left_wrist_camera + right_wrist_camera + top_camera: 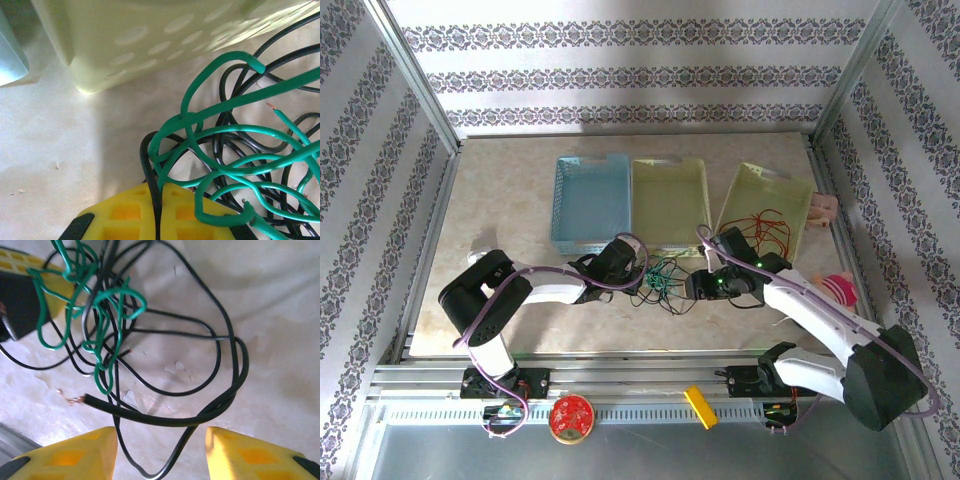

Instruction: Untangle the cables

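Near table centre, left gripper clamps black strand; right gripper wide, empty; cables at its 11 o'clock; next, probably: close, pull apart.

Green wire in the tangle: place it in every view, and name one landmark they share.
Top external: the thin green plastic-coated wire sits just below picture centre.
Left wrist: its loops cross the right half.
Right wrist: upper left quarter.
Shared landmark: the thin black wire tangled through it.
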You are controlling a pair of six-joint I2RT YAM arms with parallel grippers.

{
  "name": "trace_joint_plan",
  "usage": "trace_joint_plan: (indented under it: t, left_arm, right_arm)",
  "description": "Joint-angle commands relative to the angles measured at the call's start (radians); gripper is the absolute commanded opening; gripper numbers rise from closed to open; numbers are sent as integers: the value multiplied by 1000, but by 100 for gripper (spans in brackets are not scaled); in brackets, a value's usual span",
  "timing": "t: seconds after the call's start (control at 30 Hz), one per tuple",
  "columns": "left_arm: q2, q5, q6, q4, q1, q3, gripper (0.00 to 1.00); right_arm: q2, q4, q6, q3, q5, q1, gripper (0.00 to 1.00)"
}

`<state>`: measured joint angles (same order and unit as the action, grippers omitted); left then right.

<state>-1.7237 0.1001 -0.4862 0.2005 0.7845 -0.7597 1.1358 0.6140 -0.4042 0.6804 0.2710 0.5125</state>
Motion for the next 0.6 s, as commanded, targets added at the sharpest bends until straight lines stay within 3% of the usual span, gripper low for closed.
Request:
trace_joint_plan:
  t: [0.0,0.07,0.1,0.17,0.33,0.57]
  left_arm:
    - [-11,-3,4,-53,16,-4,0]
    - [-12,-4,6,-53,16,-4,0]
    - [-13,-6,7,-53,16,-4,0]
    - [-14,-7,6,-55,16,-4,0]
    - [-16,-20,5,-62,16,2,0]
    - [-27,-19,7,-68,16,11,0]
  right_arm:
    - [22,43,-7,-21,-21,31,48]
    - [34,40,-4,-15,-42,42,35]
    - [33,39,-2,-8,-67,45,20]
    - [9,51,4,8,-132,47,2]
    - [-162,55,15,67,-339,47,0]
    - [-395,6,18,180,-742,46,0]
